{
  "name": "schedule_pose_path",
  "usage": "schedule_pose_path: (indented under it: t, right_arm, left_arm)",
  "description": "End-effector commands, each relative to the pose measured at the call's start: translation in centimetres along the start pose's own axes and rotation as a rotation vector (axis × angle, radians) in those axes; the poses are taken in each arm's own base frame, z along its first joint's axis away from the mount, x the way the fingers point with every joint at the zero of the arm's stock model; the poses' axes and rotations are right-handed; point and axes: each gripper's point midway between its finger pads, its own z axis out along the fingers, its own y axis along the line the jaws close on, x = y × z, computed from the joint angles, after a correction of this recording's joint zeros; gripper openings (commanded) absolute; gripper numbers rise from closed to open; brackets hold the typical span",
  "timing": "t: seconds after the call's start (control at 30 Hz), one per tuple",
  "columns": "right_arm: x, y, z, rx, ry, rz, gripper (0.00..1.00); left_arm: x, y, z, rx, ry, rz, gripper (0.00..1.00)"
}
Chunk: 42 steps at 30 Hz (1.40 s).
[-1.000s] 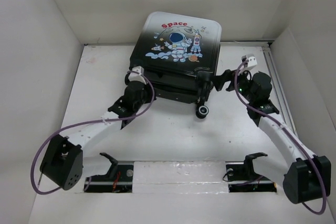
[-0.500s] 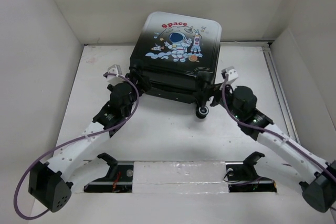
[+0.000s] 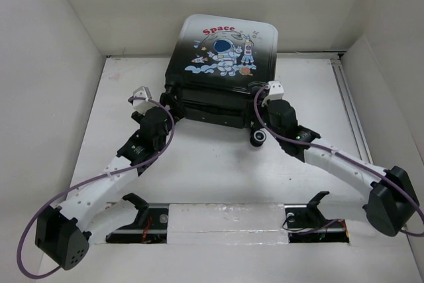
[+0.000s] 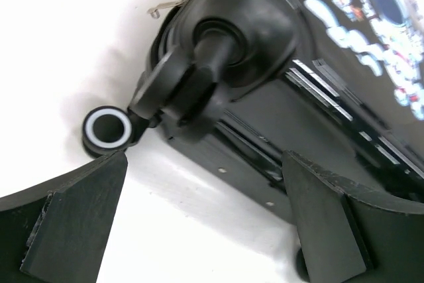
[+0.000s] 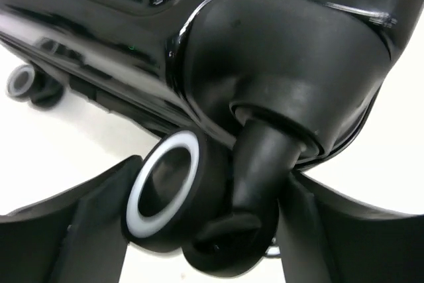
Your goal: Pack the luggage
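Red word "Space" across the top of the lid of the luggage (image 3: 222, 48) in my overhead view, above the cartoon astronaut print, nothing else readable, my wrist views show no lettering

Luggage (image 3: 222, 64) noted at far middle of desk (image 3: 205, 164), close to the far wall (image 3: 199, 4); whether a gap is left behind cannot be told. Bare desk is seen on either side of it, out to the left wall (image 3: 46, 97) and to a rail (image 3: 350, 107) by the right wall (image 3: 391, 84). The near half is crossed slantwise by left arm (image 3: 112, 170) and right arm (image 3: 338, 164); open desk is seen between them. Left gripper (image 4: 205, 157), jaws spread wide, is held at the near left corner, a caster (image 4: 106, 130) just beside its left finger. Right gripper (image 5: 212, 170) gap is filled by the near right caster (image 5: 165, 193) and its stem.
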Motion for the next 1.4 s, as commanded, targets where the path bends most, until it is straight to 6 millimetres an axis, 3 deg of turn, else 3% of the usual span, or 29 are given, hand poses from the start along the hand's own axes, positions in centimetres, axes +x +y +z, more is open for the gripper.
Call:
schedule_pose_path:
  t: [0.0, 0.03, 0.13, 0.33, 0.4, 0.43, 0.53, 0.57, 0.7, 0.87, 0.93, 1.0, 1.17, 1.3, 1.33, 1.37]
  right_arm:
    - [-5.3, -1.7, -0.1, 0.113, -0.164, 0.051, 0.39]
    - [-5.0, -2.1, -0.4, 0.13, -0.165, 0.05, 0.24]
    - [-4.9, -4.6, -1.7, 0.193, -0.189, 0.028, 0.15]
    - [-6.4, -11.2, -5.5, 0.335, -0.251, 0.003, 0.14]
    - [-6.7, -12.3, -6.3, 0.351, -0.262, 0.006, 0.16]
    - [-6.9, -13.5, -6.5, 0.374, -0.265, 0.015, 0.17]
    - [-6.8, -14.2, -5.7, 0.346, -0.248, 0.0, 0.18]
    - [-7.1, -14.3, -5.4, 0.313, -0.248, 0.002, 0.18]
    - [-7.9, -13.2, -4.3, 0.228, -0.238, -0.013, 0.21]
    - [-8.6, -12.1, -4.7, 0.172, -0.257, -0.029, 0.23]
    - [-7.9, -11.5, -4.6, 0.13, -0.247, -0.034, 0.23]
    - [-7.7, -11.1, -4.7, 0.106, -0.25, -0.046, 0.22]
    - [-6.6, -9.9, -4.5, 0.065, -0.229, -0.055, 0.18]
    - [-6.7, -9.1, -4.7, 0.046, -0.235, -0.06, 0.18]
    - [-6.7, -8.8, -4.7, 0.037, -0.234, -0.062, 0.18]
    - [-6.9, -8.8, -4.9, 0.035, -0.242, -0.062, 0.18]
  left_arm:
    - [0.0, 0.5, 0.3, -0.023, -0.019, -0.003, 0.99]
    - [0.3, 0.8, 0.3, -0.029, -0.014, 0.002, 0.99]
    - [0.5, 0.3, 0.3, -0.001, 0.002, 0.007, 0.96]
    - [2.3, -0.4, 0.0, 0.053, 0.088, 0.045, 0.94]
    - [2.9, -0.8, -0.3, 0.075, 0.115, 0.064, 0.94]
    - [3.9, -1.3, -0.6, 0.098, 0.143, 0.091, 0.94]
    - [6.6, -2.6, -1.2, 0.167, 0.224, 0.165, 0.94]
    - [7.8, -4.1, -1.8, 0.226, 0.239, 0.21, 0.94]
    - [9.1, -7.1, -3.1, 0.29, 0.258, 0.238, 0.96]
    - [9.2, -9.5, -4.1, 0.396, 0.297, 0.184, 0.96]
    - [9.1, -10.4, -4.8, 0.447, 0.312, 0.169, 0.97]
    - [8.8, -11.7, -6.2, 0.504, 0.312, 0.145, 0.97]
    - [6.7, -12.8, -8.2, 0.536, 0.22, 0.063, 0.99]
    - [7.6, -12.2, -7.5, 0.47, 0.25, 0.062, 0.99]
    - [7.0, -12.8, -7.3, 0.453, 0.246, 0.057, 0.99]
    - [8.1, -12.0, -6.6, 0.402, 0.272, 0.101, 0.99]
